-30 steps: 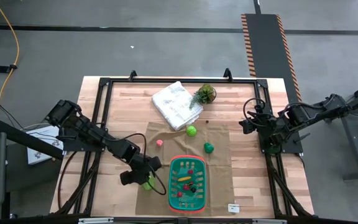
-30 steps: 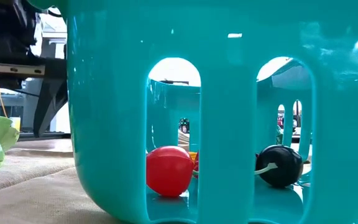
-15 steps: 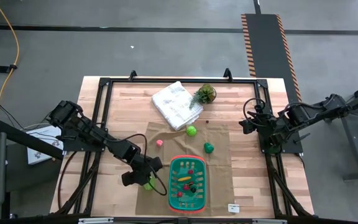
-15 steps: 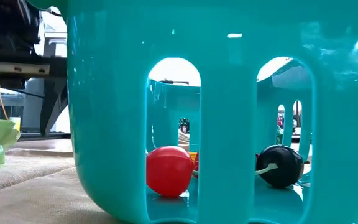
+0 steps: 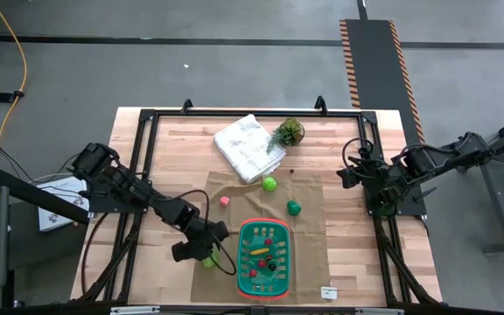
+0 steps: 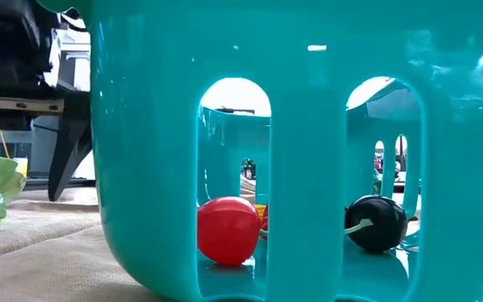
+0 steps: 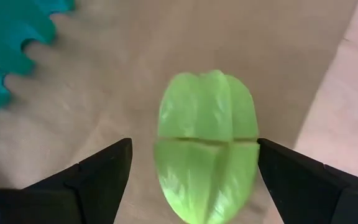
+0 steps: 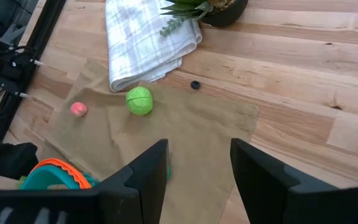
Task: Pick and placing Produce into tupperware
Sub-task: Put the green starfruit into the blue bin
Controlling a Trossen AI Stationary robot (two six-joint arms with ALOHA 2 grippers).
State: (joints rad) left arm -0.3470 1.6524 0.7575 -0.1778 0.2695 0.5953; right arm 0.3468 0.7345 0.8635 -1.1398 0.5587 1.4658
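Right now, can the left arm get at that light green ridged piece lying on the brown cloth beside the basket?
Probably yes. The left end effector is open, with the light green piece between its fingers and nothing covering it. The basket stands beside it, apart.

Left gripper (image 7: 191, 180) hangs low just left of the basket (image 5: 264, 257), fingers spread wide. Right gripper (image 8: 197, 168) waits far right of it, fingers parted.
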